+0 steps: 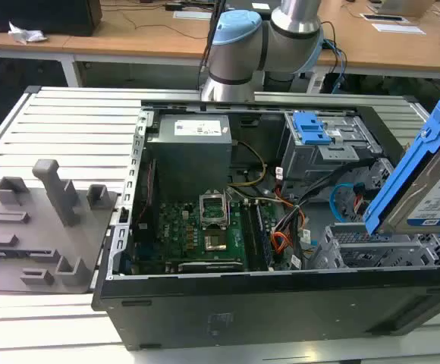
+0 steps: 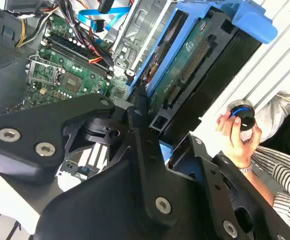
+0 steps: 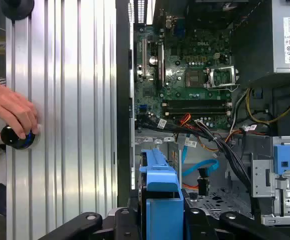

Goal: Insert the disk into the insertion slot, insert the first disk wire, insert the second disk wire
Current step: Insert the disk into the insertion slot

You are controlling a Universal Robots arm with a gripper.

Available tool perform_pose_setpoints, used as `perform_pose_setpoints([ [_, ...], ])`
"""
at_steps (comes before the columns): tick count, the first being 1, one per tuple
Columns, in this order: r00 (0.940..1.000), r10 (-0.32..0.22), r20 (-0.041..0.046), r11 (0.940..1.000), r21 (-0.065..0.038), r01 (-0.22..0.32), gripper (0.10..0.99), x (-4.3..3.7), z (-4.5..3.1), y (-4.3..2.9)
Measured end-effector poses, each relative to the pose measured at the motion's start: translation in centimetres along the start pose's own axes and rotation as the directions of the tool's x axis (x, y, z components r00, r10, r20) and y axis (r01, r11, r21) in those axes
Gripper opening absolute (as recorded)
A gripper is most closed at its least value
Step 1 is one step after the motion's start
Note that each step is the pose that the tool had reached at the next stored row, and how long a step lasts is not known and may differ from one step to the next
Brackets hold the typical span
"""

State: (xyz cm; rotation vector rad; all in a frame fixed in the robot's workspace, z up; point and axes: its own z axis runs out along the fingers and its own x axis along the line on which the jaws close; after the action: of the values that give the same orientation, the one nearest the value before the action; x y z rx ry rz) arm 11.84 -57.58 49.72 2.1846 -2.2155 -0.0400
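Observation:
The disk, silver with a white label in a bright blue carrier, hangs tilted at the exterior view's right, above the insertion slot, a grey perforated cage in the open case. My gripper is shut on the disk's blue carrier, black fingers on either side. The second disk wire loops light blue beside the cage, its dark plug hanging free over the perforated floor. I cannot tell which cable is the first disk wire.
A taller grey cage with a blue bracket stands behind the slot. Orange wires, the motherboard and the power supply share the case. A person's hand rests on a dark knob. A grey fixture plate lies left.

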Motion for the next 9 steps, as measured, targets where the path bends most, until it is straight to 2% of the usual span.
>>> perform_pose_setpoints([
  [9, 1.0000, 0.000, -0.0001, 1.0000, 0.000, 0.000, 0.365, -0.02, 0.91, -0.04],
])
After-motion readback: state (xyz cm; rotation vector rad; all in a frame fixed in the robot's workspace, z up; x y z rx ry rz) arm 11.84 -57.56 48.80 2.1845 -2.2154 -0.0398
